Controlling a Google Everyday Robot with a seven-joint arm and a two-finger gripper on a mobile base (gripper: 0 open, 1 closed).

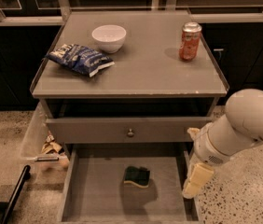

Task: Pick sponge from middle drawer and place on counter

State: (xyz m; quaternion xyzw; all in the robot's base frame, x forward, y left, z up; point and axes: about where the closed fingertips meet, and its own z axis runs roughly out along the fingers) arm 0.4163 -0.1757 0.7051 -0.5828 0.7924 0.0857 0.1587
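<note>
Down on the floor of the open drawer (pixel 92 197), near its middle and apart from every wall, lies the sponge (pixel 137 176), dark face up. The hand (pixel 197 181) hangs over the drawer's right wall, well right of the sponge; it is wide open. The arm (pixel 243 125) slopes down from the right, its wrist aiming the hand down and leftward. To reach well, I judge it should travel left until centred over the sponge, then drop straight, clear of the knobbed front (pixel 130 130) above. The worktop (pixel 145 69) has bare room at centre.
</note>
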